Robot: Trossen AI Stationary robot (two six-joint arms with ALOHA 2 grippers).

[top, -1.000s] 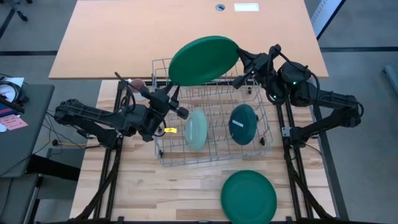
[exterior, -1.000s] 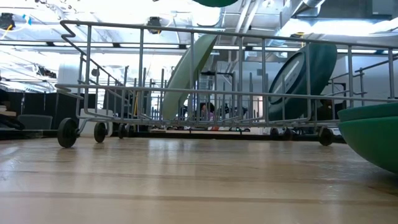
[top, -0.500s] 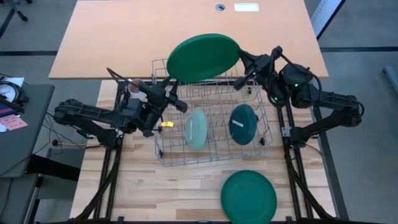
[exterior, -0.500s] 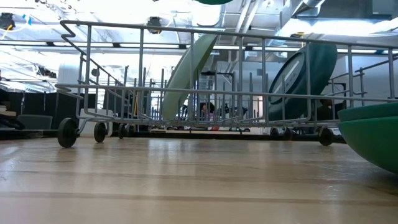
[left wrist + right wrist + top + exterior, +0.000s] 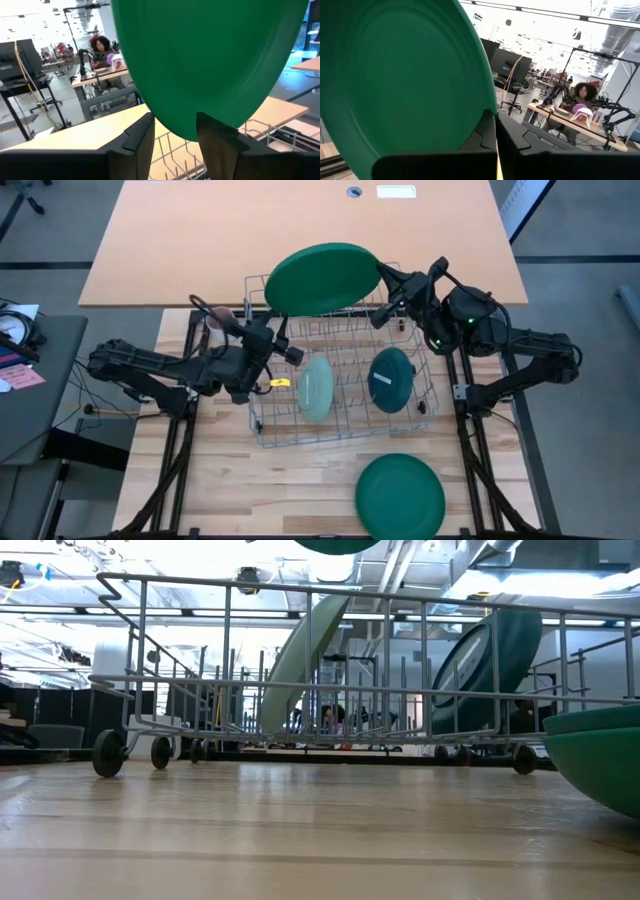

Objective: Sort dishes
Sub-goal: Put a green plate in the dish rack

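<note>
Okay, wood counter (image 5: 300,480), lab room behind; my right claw (image 5: 383,280) clenched on big green plate (image 5: 322,278), left claw (image 5: 174,131) straddling its edge, fingers apart.

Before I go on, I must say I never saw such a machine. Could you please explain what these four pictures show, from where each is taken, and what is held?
This is a robot with two dark arms at a wooden table. One picture looks straight down from above, one looks level across the table top, and two come from cameras on the arms' wrists.

On the table stands a wire dish rack. In it a pale mint plate and a dark teal plate stand on edge. A large green plate lies on the table in front of the rack.

The right end effector is shut on the rim of another large green plate, held above the rack's back edge. The left end effector stands open around the plate's opposite rim.
</note>
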